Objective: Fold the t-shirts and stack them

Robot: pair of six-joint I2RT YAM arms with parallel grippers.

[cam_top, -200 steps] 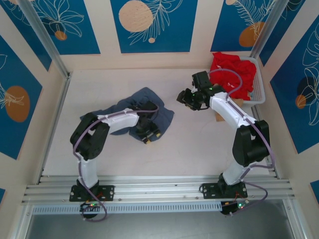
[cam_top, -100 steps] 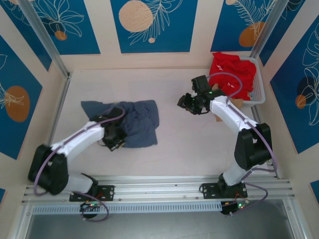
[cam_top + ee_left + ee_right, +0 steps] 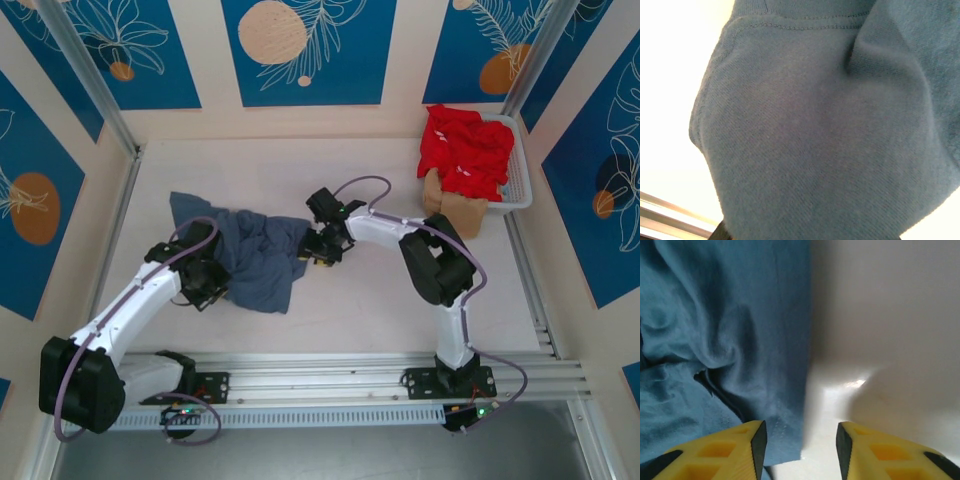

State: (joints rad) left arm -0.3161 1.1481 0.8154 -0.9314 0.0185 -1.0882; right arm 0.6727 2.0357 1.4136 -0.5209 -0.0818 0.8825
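The slate blue-grey t-shirt [image 3: 255,255] lies crumpled on the table left of centre. My left gripper [image 3: 203,283] is at its left side, and the cloth drapes over it. In the left wrist view the blue-grey t-shirt [image 3: 820,140] hides the fingers, with a stitched hem at the top. My right gripper [image 3: 318,246] is at the shirt's right edge. It is open [image 3: 800,436], one yellow finger [image 3: 747,442] over the blue-grey t-shirt [image 3: 725,330] and the other over bare table. The red t-shirts [image 3: 465,148] are heaped in the back right corner.
A white plastic basket [image 3: 518,185] holds the red heap at the back right. A brown cardboard box [image 3: 455,207] stands just in front of it. An aluminium rail [image 3: 320,380] runs along the table's near edge. Bare tabletop [image 3: 380,300] lies between the shirt and the right arm's base.
My right arm has swung left from near the basket to the blue-grey shirt's right edge. My left gripper has pulled the shirt leftward and shifted to its near-left side.
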